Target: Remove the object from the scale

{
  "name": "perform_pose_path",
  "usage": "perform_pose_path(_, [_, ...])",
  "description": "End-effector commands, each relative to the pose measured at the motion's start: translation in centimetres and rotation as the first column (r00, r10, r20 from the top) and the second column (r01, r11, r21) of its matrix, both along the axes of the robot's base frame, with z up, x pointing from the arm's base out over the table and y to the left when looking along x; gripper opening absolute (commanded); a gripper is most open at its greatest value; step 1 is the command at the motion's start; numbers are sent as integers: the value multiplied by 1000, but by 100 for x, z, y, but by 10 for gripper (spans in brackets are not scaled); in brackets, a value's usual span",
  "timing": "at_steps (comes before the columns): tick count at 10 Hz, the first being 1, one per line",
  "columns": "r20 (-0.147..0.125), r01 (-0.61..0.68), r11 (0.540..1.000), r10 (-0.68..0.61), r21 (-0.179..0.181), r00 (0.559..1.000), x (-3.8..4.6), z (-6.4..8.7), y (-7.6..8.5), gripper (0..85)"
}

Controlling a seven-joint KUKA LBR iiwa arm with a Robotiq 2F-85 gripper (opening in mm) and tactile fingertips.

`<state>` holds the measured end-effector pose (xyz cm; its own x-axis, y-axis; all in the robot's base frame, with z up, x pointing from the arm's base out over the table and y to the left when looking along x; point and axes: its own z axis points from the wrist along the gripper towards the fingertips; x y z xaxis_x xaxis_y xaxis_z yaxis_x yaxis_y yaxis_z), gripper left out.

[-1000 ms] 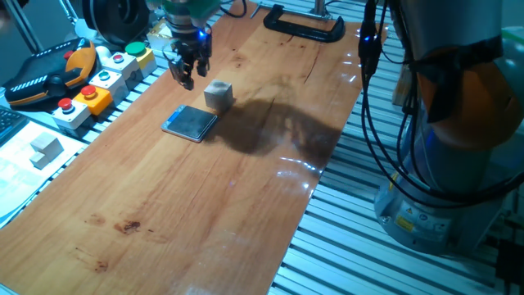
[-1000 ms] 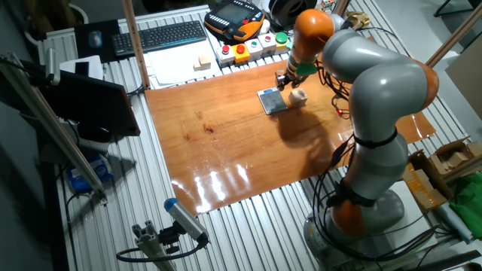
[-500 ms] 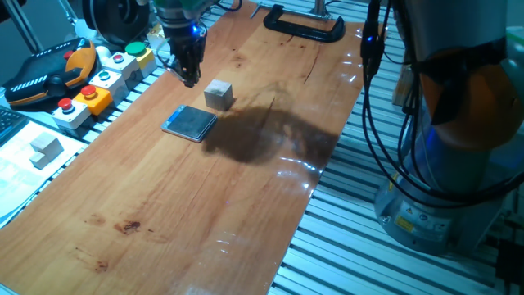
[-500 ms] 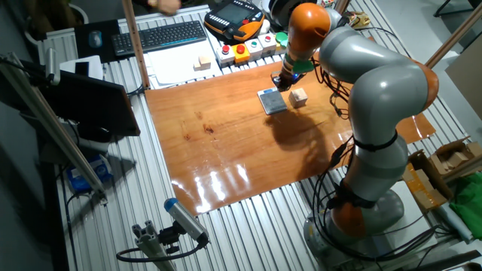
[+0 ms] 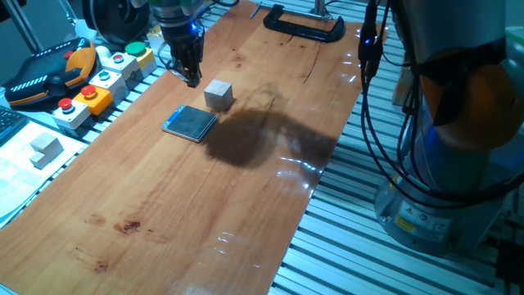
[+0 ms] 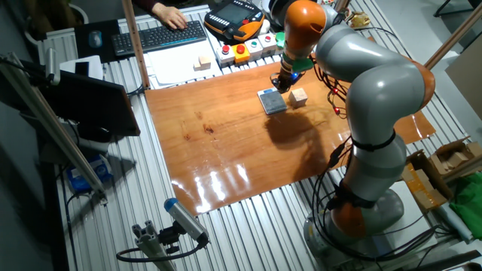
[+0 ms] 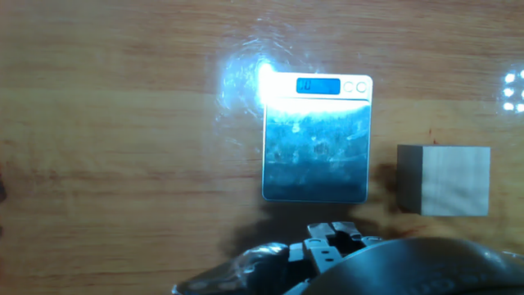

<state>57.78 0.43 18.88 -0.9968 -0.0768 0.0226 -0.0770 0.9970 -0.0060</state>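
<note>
Overhead and slightly to one side, one fixed view shows a long wooden table (image 5: 205,188). The small pale cube (image 5: 218,94) sits on bare wood just beside the scale (image 5: 190,123), apart from it, so the pad's dark top is bare; judging by that, the removal looks done. The claw (image 5: 191,75) hangs above the table near the scale, up and away from both things, its fingers drawn close together with nothing between them. A box of coloured push buttons (image 5: 102,78) lies past the table's edge, and a similar pale block (image 5: 46,147) rests on white paper (not the task's cube).

From the other fixed view, the big grey and orange arm (image 6: 369,98) curves over the table, the claw (image 6: 282,81) just behind the scale (image 6: 272,101), the cube (image 6: 298,96) to the side.

Looking down along the fingers, the hand view shows the scale (image 7: 317,138) with its small blue display lit, glare washing its top edge, and the cube (image 7: 444,180) near its side with a strip of wood between them. The fingertips themselves are in sight at the bottom.
</note>
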Motion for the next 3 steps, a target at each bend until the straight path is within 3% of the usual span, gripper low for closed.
perform_pose_path(1, [-2,0,1000,0,0,1000,-2,2,-1,7])
perform_pose_path(3, [-4,3,1000,-3,0,1000,6,-4,-2,7])
